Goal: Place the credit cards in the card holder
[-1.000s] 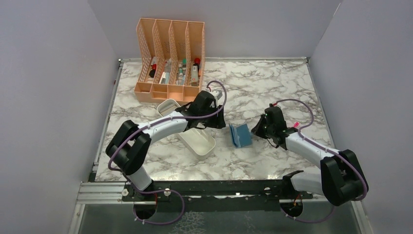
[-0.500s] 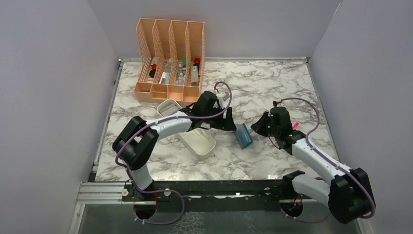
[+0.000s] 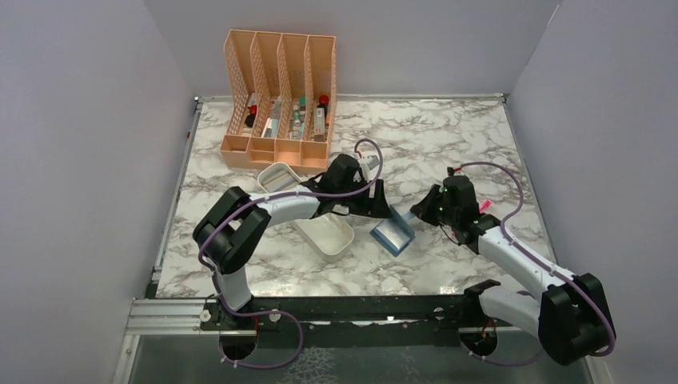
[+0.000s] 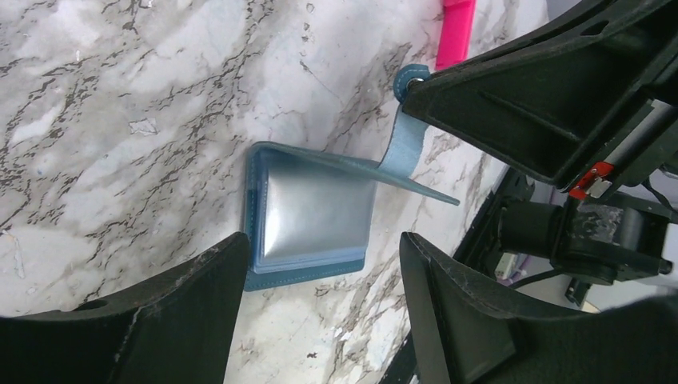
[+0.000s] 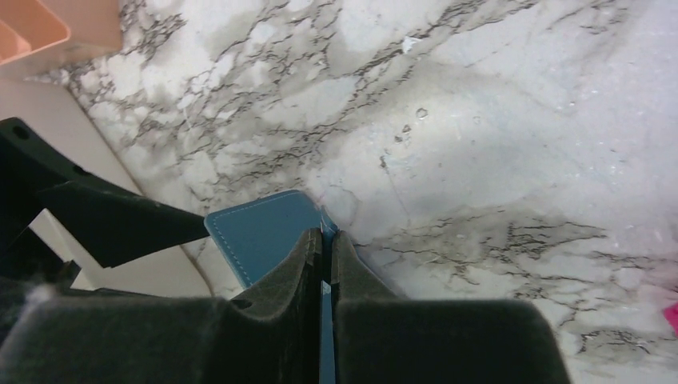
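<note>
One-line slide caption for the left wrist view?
Left gripper, open, frames the opened card holder on the marble table while the right gripper pinches its flap.

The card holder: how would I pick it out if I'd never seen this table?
On the marble table, look just right of the long white tray. The card holder lies open there, one flap pinched up by the right gripper. It is the only small teal-blue thing in sight.
</note>
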You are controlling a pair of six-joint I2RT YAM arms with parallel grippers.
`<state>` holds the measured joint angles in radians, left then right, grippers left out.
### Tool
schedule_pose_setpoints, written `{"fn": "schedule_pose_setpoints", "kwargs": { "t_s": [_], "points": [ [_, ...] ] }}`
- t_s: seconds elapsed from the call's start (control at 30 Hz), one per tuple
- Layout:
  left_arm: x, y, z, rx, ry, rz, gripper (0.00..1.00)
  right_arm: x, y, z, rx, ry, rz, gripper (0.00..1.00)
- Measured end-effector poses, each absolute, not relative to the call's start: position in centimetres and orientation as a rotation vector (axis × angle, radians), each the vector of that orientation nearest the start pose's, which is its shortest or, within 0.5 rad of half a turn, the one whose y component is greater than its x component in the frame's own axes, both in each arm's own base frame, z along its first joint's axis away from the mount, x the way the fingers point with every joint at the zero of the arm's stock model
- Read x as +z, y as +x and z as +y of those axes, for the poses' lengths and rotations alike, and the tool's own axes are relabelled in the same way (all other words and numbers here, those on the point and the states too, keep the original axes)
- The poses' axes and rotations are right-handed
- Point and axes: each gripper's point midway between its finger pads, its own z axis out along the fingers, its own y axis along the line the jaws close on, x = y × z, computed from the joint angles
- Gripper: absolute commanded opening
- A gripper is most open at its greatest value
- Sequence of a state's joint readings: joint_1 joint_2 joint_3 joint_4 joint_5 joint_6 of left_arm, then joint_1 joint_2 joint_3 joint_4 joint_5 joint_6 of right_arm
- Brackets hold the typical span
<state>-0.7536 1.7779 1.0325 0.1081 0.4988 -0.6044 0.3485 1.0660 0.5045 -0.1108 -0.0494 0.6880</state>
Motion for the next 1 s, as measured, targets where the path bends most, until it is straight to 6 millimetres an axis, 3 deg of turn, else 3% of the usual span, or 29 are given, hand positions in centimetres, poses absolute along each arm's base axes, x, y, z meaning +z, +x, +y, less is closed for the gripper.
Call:
{"fn": "schedule_pose_setpoints", "kwargs": {
  "t_s": [0.43, 0.73, 1.0],
  "points": [
    [7.6, 24.5, -38.3, -1.115, 0.501, 2.443, 0.7, 7.4, 27.9, 10.5, 0.425, 0.473, 2.276, 0.06],
    [7.0, 24.2, -38.5, -1.07, 0.499, 2.453, 0.71, 7.1, 27.8, 9.4, 0.374, 0.504, 2.27, 0.06],
    [5.0, 24.0, -37.9, -1.001, 0.485, 2.514, 0.72, 6.9, 27.5, 8.8, 0.346, 0.517, 2.264, 0.05]
  ]
}}
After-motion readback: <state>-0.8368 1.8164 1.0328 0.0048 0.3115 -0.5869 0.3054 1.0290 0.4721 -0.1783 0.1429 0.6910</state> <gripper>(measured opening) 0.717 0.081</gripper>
